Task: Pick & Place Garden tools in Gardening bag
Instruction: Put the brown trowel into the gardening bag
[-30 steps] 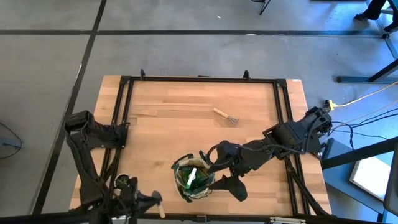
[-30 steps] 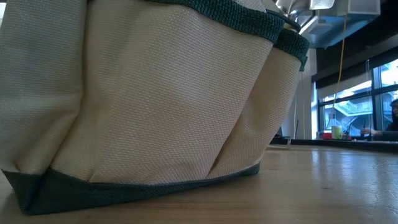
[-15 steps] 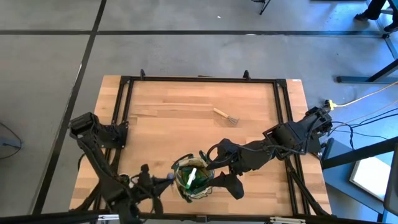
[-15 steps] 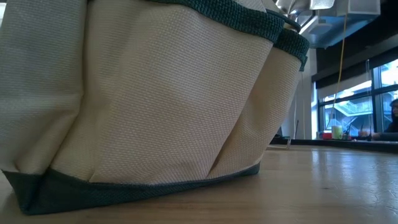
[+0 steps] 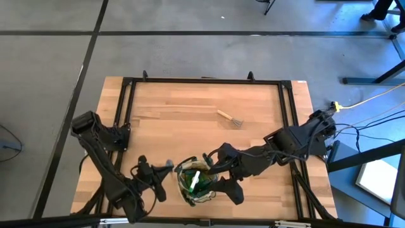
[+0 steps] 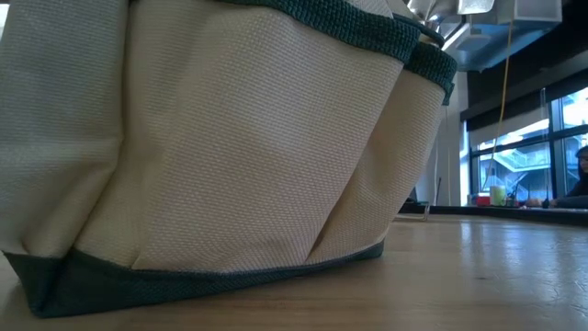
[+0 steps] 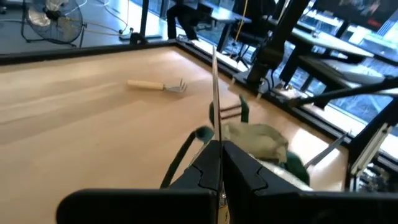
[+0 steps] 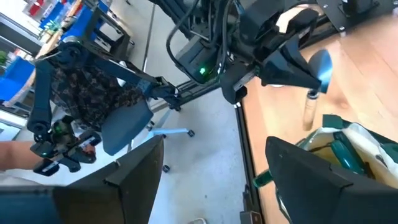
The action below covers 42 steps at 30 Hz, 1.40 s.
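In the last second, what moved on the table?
The left gripper, shut on a trowel, swung up from the table's near edge toward the gardening bag. The right gripper stayed open beside the bag. The bag and the hand fork did not move.

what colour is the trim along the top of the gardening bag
Dark green, on the khaki gardening bag; clearest in the low view.

Bag (image 6: 230,147) khaki woven fabric, dark green trim; fork (image 5: 228,118) pale wood handle; table (image 5: 177,120) light wood
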Each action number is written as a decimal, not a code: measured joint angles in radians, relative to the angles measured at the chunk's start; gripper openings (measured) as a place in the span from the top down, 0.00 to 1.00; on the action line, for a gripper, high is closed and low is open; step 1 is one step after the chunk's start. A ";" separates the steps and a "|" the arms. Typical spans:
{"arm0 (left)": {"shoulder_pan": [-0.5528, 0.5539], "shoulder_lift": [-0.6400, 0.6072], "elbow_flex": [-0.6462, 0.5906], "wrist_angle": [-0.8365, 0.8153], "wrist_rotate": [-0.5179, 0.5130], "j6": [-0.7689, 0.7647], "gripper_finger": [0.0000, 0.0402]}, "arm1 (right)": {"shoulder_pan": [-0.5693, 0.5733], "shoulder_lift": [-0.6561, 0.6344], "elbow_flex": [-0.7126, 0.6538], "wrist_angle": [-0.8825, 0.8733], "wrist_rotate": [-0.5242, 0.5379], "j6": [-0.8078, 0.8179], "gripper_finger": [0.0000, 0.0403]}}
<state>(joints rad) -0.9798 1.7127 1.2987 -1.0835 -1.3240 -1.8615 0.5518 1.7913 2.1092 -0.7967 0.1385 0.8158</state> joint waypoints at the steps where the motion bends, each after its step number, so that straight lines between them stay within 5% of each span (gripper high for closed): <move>1: 0.000 -0.005 0.000 0.003 -0.011 0.005 1.00 | 0.000 0.002 0.000 0.004 0.000 0.000 0.30; 20: 0.036 -0.014 0.005 0.035 -0.059 0.038 1.00 | 0.000 0.027 0.000 0.012 0.000 0.011 0.30; 33: 0.102 -0.014 0.005 0.287 0.004 0.364 1.00 | 0.000 0.027 0.000 0.012 0.000 0.008 0.30; 42: 0.139 -0.014 -0.032 0.300 -0.021 0.305 1.00 | 0.000 0.032 0.000 0.017 0.000 0.010 0.30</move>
<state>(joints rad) -0.8412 1.6984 1.2663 -0.7835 -1.3448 -1.5570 0.5514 1.8235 2.1094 -0.7795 0.1390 0.8261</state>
